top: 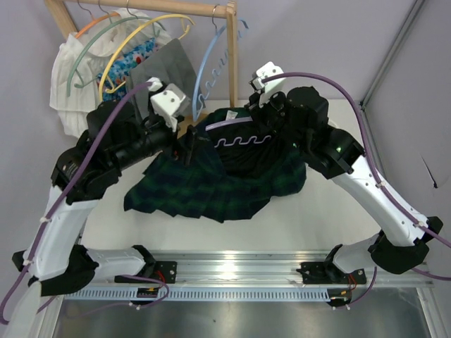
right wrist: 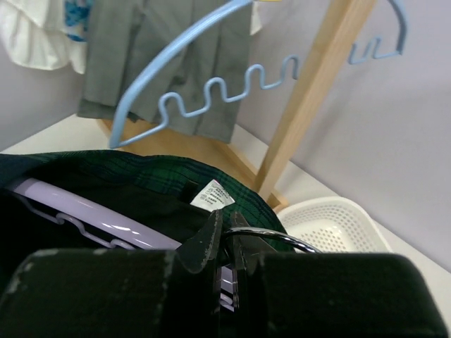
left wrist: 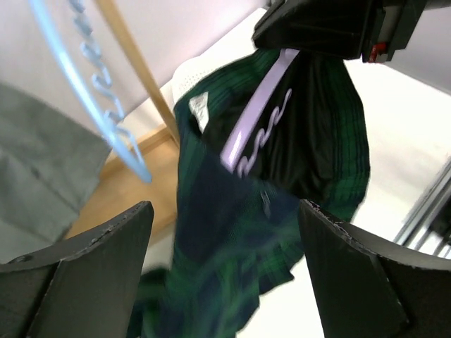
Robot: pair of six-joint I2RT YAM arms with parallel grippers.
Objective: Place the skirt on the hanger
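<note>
The dark green and navy plaid skirt (top: 218,184) hangs in the air above the table, its waistband lifted toward the back. The lavender hanger (top: 239,139) sits inside the waistband, its wavy bar showing against the dark lining. My right gripper (right wrist: 229,236) is shut on the hanger's (right wrist: 70,204) metal hook, just behind the skirt's white label (right wrist: 211,195). My left gripper (left wrist: 225,282) stands wide open over the skirt's (left wrist: 211,232) left side, with the fabric below its fingers and nothing clamped. In the top view it (top: 192,149) hovers at the waistband's left end.
A wooden rack (top: 230,49) stands at the back with a light blue hanger (top: 208,67), a yellow hanger (top: 134,42), a grey garment (top: 165,67) and a white ruffled garment (top: 67,84). A white basket (right wrist: 331,225) sits behind the skirt. A metal rail (top: 239,271) runs along the near edge.
</note>
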